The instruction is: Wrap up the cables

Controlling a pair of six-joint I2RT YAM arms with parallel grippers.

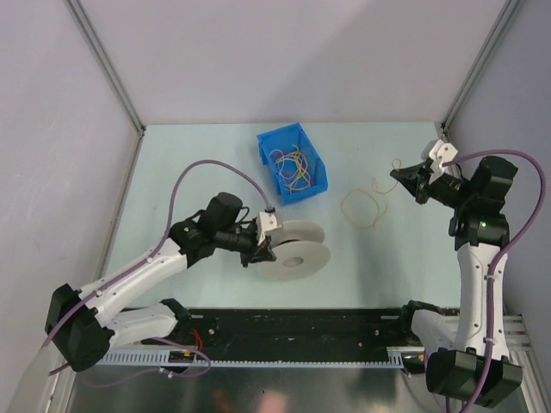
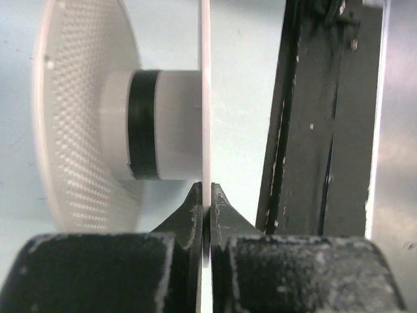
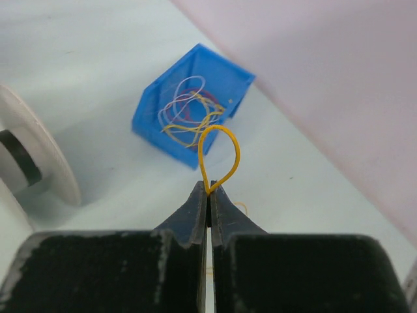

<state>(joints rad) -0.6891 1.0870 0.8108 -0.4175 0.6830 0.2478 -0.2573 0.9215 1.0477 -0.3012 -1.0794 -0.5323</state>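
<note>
My left gripper [image 1: 263, 247] is shut on the thin edge of one flange of a white spool [image 1: 294, 250], which stands on its flange rims on the table. In the left wrist view my jaws [image 2: 207, 195] pinch that flange [image 2: 205, 98]; the hub carries a black band [image 2: 143, 124]. My right gripper [image 1: 401, 177] is shut on a yellow cable, whose loop [image 3: 236, 153] stands out past the closed tips [image 3: 208, 191]. The rest of that cable lies in a loose ring [image 1: 363, 208] on the table. More cables, yellow, orange, purple and pale, lie tangled [image 1: 293, 163] in the bin.
A blue bin [image 1: 265, 148] stands at the table's back centre, and also shows in the right wrist view [image 3: 146, 124]. A black rail [image 1: 344, 327] runs along the near edge. Grey walls close in the left, back and right sides.
</note>
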